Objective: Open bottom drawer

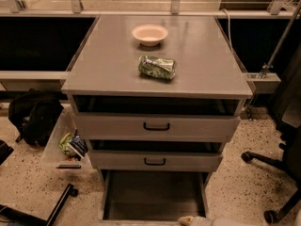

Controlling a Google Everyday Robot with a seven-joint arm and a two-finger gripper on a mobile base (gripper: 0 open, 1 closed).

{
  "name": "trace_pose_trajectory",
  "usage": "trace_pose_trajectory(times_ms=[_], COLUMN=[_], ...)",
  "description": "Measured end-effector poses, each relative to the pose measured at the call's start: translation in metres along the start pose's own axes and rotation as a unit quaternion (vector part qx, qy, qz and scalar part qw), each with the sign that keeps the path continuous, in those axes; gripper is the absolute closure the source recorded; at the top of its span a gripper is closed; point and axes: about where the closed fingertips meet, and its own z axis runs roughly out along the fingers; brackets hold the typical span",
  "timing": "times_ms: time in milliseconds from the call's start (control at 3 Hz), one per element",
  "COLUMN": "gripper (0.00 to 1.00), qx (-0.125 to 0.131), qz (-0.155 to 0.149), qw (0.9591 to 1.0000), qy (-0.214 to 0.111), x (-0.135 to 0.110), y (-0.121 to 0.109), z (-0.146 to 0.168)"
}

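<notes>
At the foot of the grey cabinet (117,65), the bottom drawer (153,194) sticks far out, and its plain grey inside shows. Right by its front edge, at the very bottom of the view, sits the pale gripper (190,220). I cannot tell if it is spread wide, squeezed tight or gripping anything. On top rest a bowl (149,34) and a shiny green packet (157,67).

The bottom drawer (153,194) stands pulled far out, plain grey inside showing; the gripper (189,220) sits by its front edge
</notes>
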Motion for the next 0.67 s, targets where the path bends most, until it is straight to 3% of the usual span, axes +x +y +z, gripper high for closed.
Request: trace_pose_trajectory(times_ms=[667], gripper=[0.36], qx=[0.000], qz=[0.000], qw=[1.0000], qy=[0.000], x=[0.0000], y=[0.0000], z=[0.0000])
